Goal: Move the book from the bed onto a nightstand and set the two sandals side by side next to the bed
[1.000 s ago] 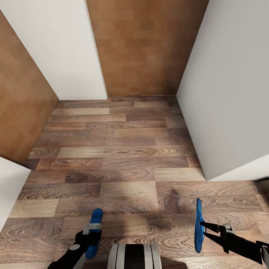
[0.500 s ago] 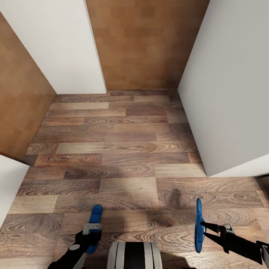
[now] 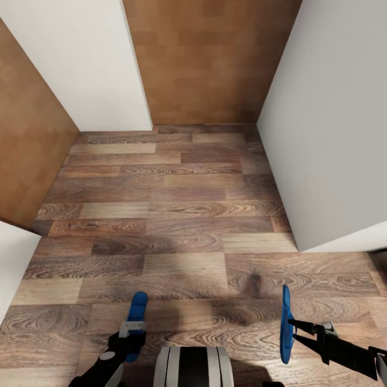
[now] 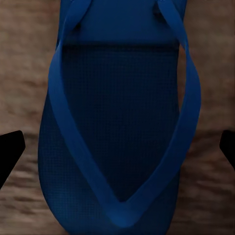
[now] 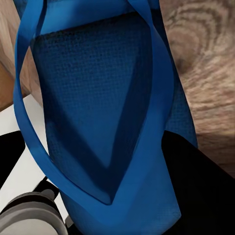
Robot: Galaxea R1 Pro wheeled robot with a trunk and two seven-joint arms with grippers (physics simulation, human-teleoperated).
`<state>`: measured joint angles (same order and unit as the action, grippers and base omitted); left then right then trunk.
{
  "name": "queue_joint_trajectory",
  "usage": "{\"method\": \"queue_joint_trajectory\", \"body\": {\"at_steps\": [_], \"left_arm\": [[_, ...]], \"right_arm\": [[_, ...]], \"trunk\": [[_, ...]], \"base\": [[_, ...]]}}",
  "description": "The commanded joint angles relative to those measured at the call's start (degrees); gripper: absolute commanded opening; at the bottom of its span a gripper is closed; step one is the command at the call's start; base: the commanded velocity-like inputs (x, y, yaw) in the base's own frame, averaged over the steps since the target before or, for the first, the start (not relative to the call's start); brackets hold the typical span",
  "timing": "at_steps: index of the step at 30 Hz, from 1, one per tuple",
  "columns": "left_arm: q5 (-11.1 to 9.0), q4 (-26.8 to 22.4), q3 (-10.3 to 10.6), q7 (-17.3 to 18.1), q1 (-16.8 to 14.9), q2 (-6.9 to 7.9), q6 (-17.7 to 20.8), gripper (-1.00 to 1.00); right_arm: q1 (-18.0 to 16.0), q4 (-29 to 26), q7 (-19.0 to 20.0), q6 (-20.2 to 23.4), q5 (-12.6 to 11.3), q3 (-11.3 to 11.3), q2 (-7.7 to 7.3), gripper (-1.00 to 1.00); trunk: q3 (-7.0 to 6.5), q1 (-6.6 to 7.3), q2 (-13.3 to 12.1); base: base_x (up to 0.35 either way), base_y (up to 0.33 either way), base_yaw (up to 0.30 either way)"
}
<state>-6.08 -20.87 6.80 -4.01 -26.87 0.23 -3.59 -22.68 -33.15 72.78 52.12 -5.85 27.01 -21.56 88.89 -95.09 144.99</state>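
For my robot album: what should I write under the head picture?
The right hand carries a blue sandal over the wood floor; the left is open over the other, on the floor.

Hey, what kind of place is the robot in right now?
Probably a bedroom: wood-plank floor, plain white walls close on both sides, and a brown panelled wall ahead. Only the right gripper carries a blue sandal.

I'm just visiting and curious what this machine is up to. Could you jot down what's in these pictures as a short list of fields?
place: bedroom with wood-plank floor, white wall and brown walls
left gripper: open around a blue sandal, lying flat
right gripper: shut on the other sandal, held on edge
bed, book, nightstand: not in these pictures
task state: one sandal on the floor, the other still carried
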Motion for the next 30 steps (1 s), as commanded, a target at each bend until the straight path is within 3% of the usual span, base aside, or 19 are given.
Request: {"method": "queue_joint_trajectory", "body": {"at_steps": [1,5,6,24,30], "left_arm": [[-0.6,0.04,0.49,-0.38,-0.03,0.04,-0.21,1.0],[-0.6,0.04,0.49,-0.38,-0.03,0.04,-0.2,1.0],[-0.6,0.04,0.47,-0.38,-0.03,0.04,-0.2,-1.0],[-0.6,0.04,0.49,-0.38,-0.03,0.04,-0.16,-1.0],[-0.6,0.04,0.49,-0.38,-0.03,-0.03,-0.11,-1.0]], "right_arm": [[-0.01,0.02,0.08,0.35,-0.13,0.06,-0.01,-1.0],[-0.03,0.02,0.08,0.35,-0.13,0.04,0.0,-1.0],[-0.02,0.02,0.08,0.35,-0.13,0.05,-0.01,-1.0],[0.0,0.02,0.08,0.35,-0.13,0.04,-0.04,-1.0],[0.0,0.02,0.09,0.35,-0.13,0.05,-0.02,-1.0]], "trunk": [[0.03,0.01,0.01],[0.03,0.01,0.01],[0.03,0.01,0.01],[0.03,0.01,0.01],[-1.08,0.14,-0.06]], "base": [[0.0,0.0,0.0],[0.0,0.0,0.0],[0.0,0.0,0.0],[0.0,0.0,0.0],[0.0,0.0,0.0]]}}
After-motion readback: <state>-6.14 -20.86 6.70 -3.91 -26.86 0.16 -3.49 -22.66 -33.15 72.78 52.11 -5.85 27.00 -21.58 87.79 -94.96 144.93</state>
